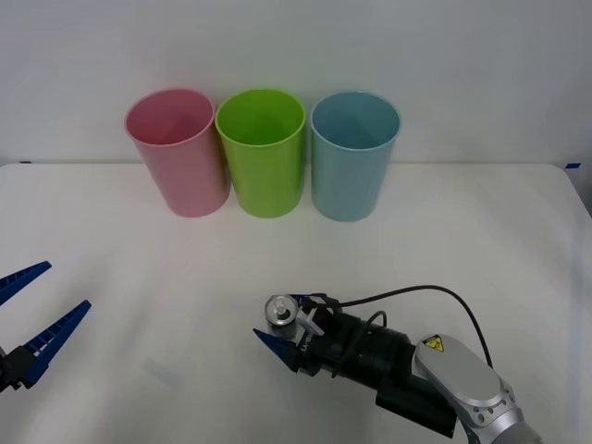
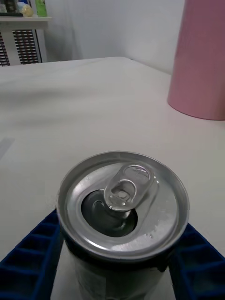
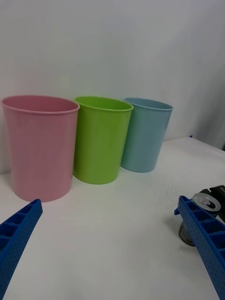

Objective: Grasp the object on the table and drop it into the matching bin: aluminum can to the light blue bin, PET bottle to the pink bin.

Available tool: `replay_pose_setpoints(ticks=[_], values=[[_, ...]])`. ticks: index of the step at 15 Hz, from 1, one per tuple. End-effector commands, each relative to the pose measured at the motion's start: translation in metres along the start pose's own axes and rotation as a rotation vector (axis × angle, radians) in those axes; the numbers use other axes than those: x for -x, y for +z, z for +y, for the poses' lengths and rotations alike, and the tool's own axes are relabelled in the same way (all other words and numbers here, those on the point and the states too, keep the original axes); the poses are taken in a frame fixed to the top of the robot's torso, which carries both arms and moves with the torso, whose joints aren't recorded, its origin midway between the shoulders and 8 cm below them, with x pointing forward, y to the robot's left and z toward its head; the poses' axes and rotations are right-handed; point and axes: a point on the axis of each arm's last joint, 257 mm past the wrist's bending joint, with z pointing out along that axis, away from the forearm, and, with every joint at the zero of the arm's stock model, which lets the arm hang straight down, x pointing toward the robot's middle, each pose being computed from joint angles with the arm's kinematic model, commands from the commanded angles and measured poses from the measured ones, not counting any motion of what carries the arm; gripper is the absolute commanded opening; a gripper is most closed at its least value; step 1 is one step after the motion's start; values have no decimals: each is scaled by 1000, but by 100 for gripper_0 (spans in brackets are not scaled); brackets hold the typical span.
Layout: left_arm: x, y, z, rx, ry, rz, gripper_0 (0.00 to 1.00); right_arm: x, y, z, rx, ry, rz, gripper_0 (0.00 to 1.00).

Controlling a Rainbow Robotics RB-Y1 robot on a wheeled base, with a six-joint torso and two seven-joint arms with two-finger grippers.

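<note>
- The aluminum can (image 1: 279, 313) is standing upright on the table (image 1: 481, 231), long axis vertical, silver top and pull-tab facing up. It's sitting well in front of the light blue bin (image 1: 354, 154) and a bit toward the lime green bin (image 1: 262, 153) side of it.
- The right gripper (image 1: 285, 328) is reaching in low from the near side of the can, and its blue fingers (image 2: 28, 253) are sitting on either side of the can body, still closing on it. I wouldn't call that holding the can yet, and it isn't off the table yet as far as I can tell.
- The left gripper (image 1: 32, 310) is hanging well off to the pink bin (image 1: 178, 151) side of the can, fingers spread wide, holding nothing. It's looking idle, so the right arm is clearly the nearer one.
- The bit that matters, I reckon: the light blue bin is lying ahead of the can, away from the robot, and slightly to the right. The can needs lifting above that tall rim before it travels.
- Between the can and the light blue bin there's only bare white tabletop, so plenty of room.
- The lime green bin is standing just beside the light blue one, nearly touching, so drifting left could be a problem.
</note>
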Motion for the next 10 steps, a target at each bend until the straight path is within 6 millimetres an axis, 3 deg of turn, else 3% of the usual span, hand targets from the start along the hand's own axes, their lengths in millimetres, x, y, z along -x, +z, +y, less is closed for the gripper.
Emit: replay_pose_setpoints(ticks=[1, 6, 10], values=[[0, 0, 0, 0, 0, 0, 100, -1, 0, -1, 0, 0, 2, 0], [0, 0, 0, 0, 0, 0, 100, 6, -3, 1, 0, 12, -18, 0], [0, 0, 0, 0, 0, 0, 100, 23, -26, -1, -42, 20, -56, 0]])
